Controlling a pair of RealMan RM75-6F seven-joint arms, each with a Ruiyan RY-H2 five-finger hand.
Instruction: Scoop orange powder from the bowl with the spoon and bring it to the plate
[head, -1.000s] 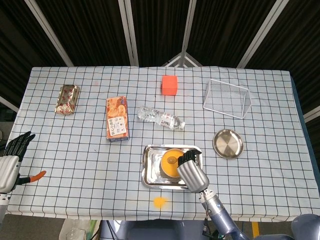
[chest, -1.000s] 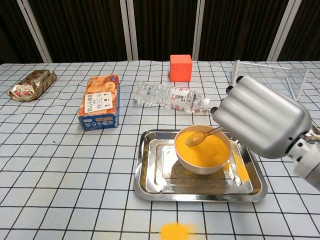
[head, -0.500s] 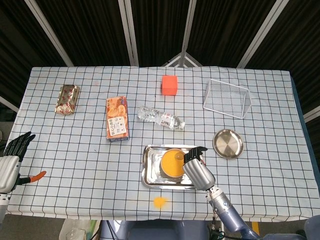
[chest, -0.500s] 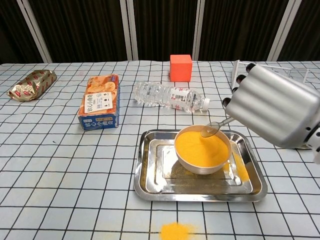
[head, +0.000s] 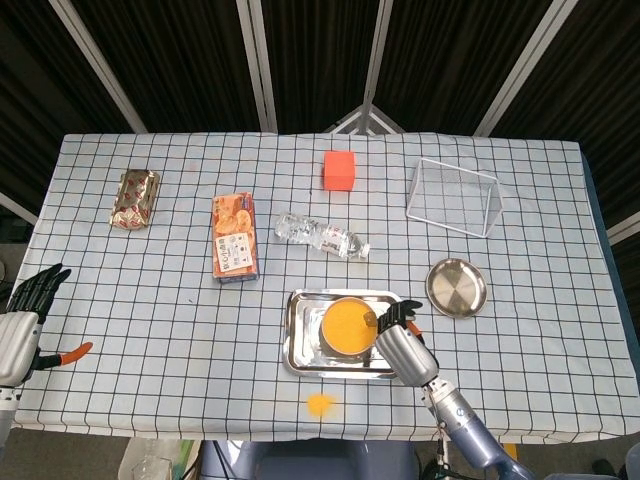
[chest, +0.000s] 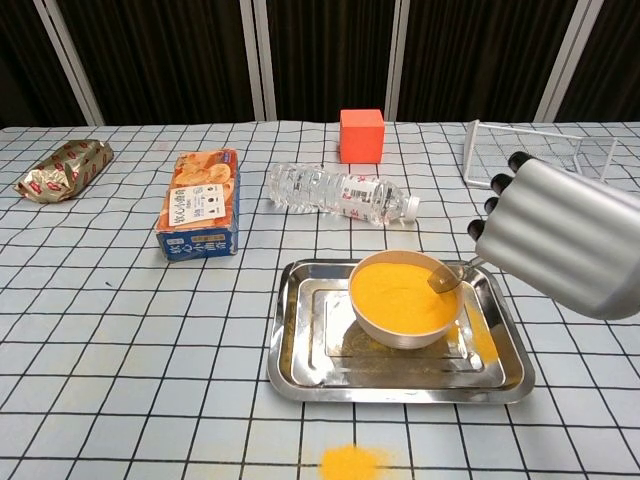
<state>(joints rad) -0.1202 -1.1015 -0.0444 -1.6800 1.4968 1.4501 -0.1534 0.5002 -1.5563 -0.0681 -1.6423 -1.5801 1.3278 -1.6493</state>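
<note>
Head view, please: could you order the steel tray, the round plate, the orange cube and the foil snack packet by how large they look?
1. Steel tray
2. Round plate
3. Foil snack packet
4. Orange cube

One of each thing on the checked surface (head: 150, 300), two hands.

One bowl (chest: 404, 298) of orange powder, one spoon (chest: 446, 279), one tray (chest: 300, 350), one round plate (head: 456, 288), one water bottle (chest: 340, 192), one orange cube (chest: 361, 135), one biscuit box (chest: 200, 217), one snack packet (chest: 62, 168), one wire rack (head: 455, 197), one spilled powder patch (chest: 349, 463); right hand (chest: 560, 238), left hand (head: 22, 318).
</note>
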